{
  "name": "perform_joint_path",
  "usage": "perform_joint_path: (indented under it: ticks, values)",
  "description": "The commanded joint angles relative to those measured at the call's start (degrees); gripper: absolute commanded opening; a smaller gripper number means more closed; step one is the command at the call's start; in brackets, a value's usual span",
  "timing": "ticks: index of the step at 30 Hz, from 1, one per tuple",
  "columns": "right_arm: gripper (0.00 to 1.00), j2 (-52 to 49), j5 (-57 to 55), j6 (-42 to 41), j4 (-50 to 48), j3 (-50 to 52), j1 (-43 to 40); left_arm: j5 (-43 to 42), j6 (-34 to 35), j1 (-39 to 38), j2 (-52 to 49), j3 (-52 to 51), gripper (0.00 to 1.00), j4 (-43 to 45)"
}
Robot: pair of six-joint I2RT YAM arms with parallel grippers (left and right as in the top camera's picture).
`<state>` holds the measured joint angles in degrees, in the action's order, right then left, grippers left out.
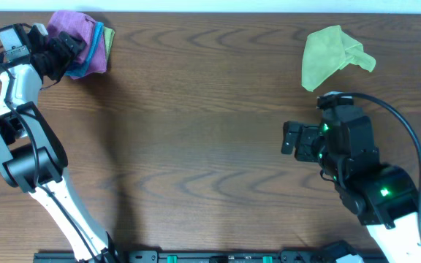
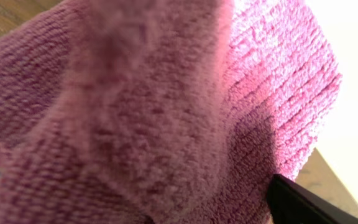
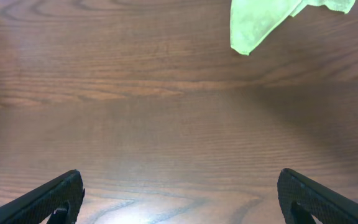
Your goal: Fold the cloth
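The cloth [image 1: 75, 33] is at the far left corner of the table [image 1: 196, 131]; it looks folded up small, and it sits on top of a blue cloth [image 1: 88, 70] with a thin green edge showing on the right side of the pile; I think the folding is nearly all done, though the top of the purple one looks a bit lumpy and not quite flat; what is left, I guess, is for the left arm to be clear of it and maybe pat it flat; the left fingers [image 2: 306, 205] are right up against the purple cloth, so close that it fills the wrist view, and I cannot tell if they are wide or pinching it; the right fingers [image 3: 48, 199] are wide apart and hold nothing, above bare wood on the right side; a lime-green cloth [image 1: 331, 55] lies crumpled at the far right, well apart from the pile; the table is dark brown wood with wavy lines and a soft shine; past its far edge there is only a bright white strip, so not much of the room shows
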<state>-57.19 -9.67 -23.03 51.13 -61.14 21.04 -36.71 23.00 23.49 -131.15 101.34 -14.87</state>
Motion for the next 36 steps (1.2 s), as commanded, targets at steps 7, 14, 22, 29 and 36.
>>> perform_joint_path:
  ticks: [7, 14, 22, 29, 36]
  values:
    - [0.99, -3.1, 0.1, -0.5, -0.5, -1.1, -0.9, 1.3, -3.3, 0.5, 5.0, 0.6, 0.95, -2.9]
    - [0.99, -3.2, 0.1, 0.8, -2.3, -1.1, -1.2, 2.1, -3.8, 0.5, 9.4, 0.6, 0.95, -6.6]
    - [0.99, -3.2, 0.0, 1.5, -2.7, -1.1, -1.6, 9.7, -6.1, 0.5, 15.3, 0.6, 0.96, -13.4]
    - [0.99, -3.2, -0.3, 1.9, -4.1, -1.1, -2.4, 4.2, -1.9, -1.5, 13.2, 0.6, 0.06, 0.1]
    - [0.99, -3.2, -0.1, 1.9, -4.2, -1.1, -2.4, 3.7, 13.4, -4.2, 4.5, 0.6, 0.06, 13.0]
